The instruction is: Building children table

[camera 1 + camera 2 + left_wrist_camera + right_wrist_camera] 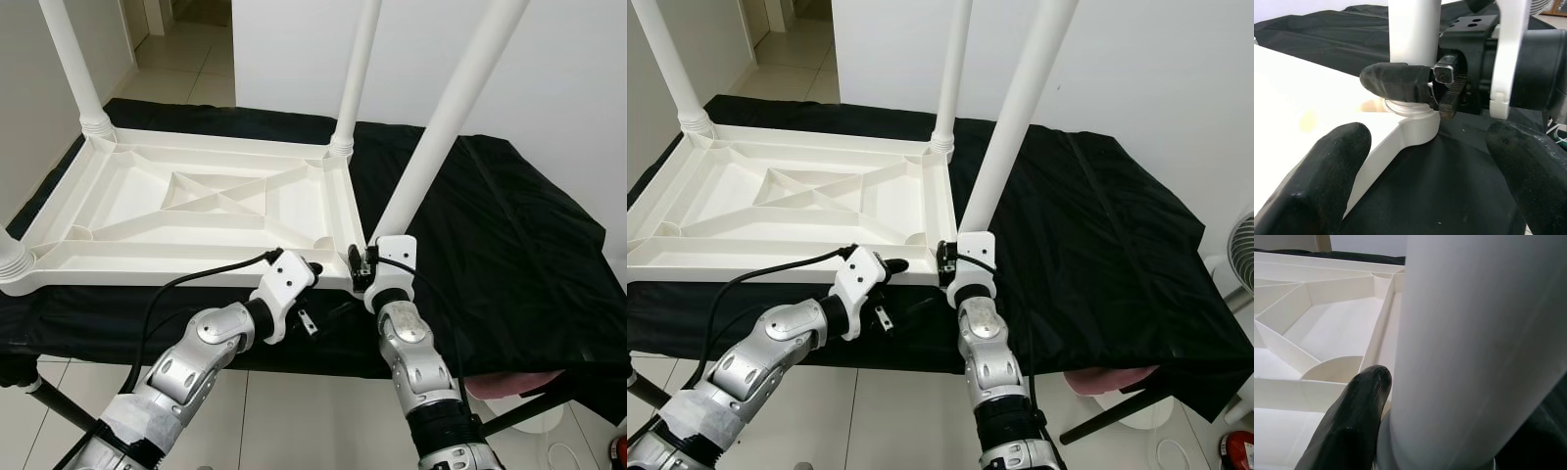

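A white plastic children's table (176, 259) lies upside down on a black-covered surface. Two legs stand upright in its far corners (73, 59) (358, 69). A third white leg (441, 117) leans over the near right corner, its base at the corner socket. My right gripper (364, 257) is shut on this leg near its base; one black finger (1352, 421) presses against the leg (1474, 347). My left gripper (315, 294) is open just in front of that same corner, its fingers (1327, 181) wide apart and holding nothing.
The black cloth (509, 245) covers the work surface and hangs over its front edge. A white wall runs behind, with a doorway at the far left. A fan (1239, 255) stands at the right, and a pink object (509, 387) sits under the surface.
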Robot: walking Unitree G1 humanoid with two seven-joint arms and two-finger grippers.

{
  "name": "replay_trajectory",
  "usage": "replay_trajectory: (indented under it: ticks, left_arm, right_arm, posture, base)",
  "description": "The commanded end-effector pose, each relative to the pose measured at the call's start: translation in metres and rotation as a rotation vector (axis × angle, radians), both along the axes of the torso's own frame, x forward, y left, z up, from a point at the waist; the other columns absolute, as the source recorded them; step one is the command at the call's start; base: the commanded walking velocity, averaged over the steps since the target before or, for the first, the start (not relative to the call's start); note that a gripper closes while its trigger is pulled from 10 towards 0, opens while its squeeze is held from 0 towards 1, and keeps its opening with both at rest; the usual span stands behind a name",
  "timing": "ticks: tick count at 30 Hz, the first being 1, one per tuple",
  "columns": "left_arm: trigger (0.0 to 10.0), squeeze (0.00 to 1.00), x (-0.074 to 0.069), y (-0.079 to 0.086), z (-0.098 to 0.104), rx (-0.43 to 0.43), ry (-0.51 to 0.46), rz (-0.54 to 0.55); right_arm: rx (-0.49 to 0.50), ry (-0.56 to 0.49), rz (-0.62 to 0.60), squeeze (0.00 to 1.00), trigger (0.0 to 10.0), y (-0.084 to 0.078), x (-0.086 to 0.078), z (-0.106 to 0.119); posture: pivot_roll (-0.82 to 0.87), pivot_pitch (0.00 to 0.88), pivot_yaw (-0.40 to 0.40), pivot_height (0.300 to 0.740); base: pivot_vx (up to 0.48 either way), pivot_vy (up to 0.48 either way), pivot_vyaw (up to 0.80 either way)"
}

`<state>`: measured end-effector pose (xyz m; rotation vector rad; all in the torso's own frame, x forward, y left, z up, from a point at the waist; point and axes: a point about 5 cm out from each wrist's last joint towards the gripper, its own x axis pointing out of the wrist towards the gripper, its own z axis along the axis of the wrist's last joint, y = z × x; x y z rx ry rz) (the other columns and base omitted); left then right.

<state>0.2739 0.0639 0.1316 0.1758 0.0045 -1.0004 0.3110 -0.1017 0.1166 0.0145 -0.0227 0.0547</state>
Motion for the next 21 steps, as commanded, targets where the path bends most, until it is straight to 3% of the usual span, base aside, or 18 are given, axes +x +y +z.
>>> replay_trajectory:
  ticks: [1, 3, 4, 7, 13, 14, 21]
  left_arm:
    - [10.0, 0.00, -0.005, -0.007, -0.001, 0.014, 0.011, -0.132]
    - [10.0, 0.00, -0.005, -0.007, -0.001, 0.013, 0.012, -0.131]
    - [10.0, 0.00, -0.006, -0.008, -0.001, 0.013, 0.011, -0.131]
    - [10.0, 0.00, -0.005, -0.009, -0.002, 0.012, 0.011, -0.129]
    - [10.0, 0.00, -0.005, -0.008, -0.001, 0.008, 0.010, -0.125]
    - [10.0, 0.00, -0.004, -0.008, -0.001, 0.008, 0.010, -0.125]
    - [10.0, 0.00, -0.002, -0.009, 0.000, 0.011, 0.006, -0.126]
  right_arm:
    - [0.032, 0.059, -0.019, 0.28, 10.0, -0.007, -0.004, -0.012]
    - [0.030, 0.053, -0.018, 0.28, 10.0, -0.008, -0.004, -0.011]
    - [0.018, 0.022, -0.003, 1.00, 10.0, -0.011, -0.004, -0.007]
    - [0.031, -0.023, 0.027, 1.00, 10.0, -0.019, -0.004, -0.002]
    - [0.074, 0.002, 0.127, 1.00, 10.0, -0.029, -0.002, -0.008]
    - [0.057, -0.004, 0.161, 0.00, 10.0, -0.031, -0.002, -0.008]
    - [-0.040, -0.015, 0.447, 0.00, 10.0, -0.046, 0.001, -0.006]
  posture:
    - [-0.01, 0.000, -0.089, 0.740]
    - [-0.01, 0.000, -0.089, 0.740]
    - [-0.01, 0.000, -0.093, 0.740]
    - [-0.01, 0.000, -0.097, 0.740]
    - [-0.02, 0.000, -0.097, 0.740]
    - [-0.02, 0.000, -0.096, 0.740]
    - [-0.03, 0.000, -0.085, 0.740]
  base:
    - [0.000, 0.000, 0.00]
    - [0.000, 0.000, 0.00]
    - [0.000, 0.000, 0.00]
    - [0.000, 0.000, 0.00]
    - [0.000, 0.000, 0.00]
    - [0.000, 0.000, 0.00]
    - [0.000, 0.000, 0.00]
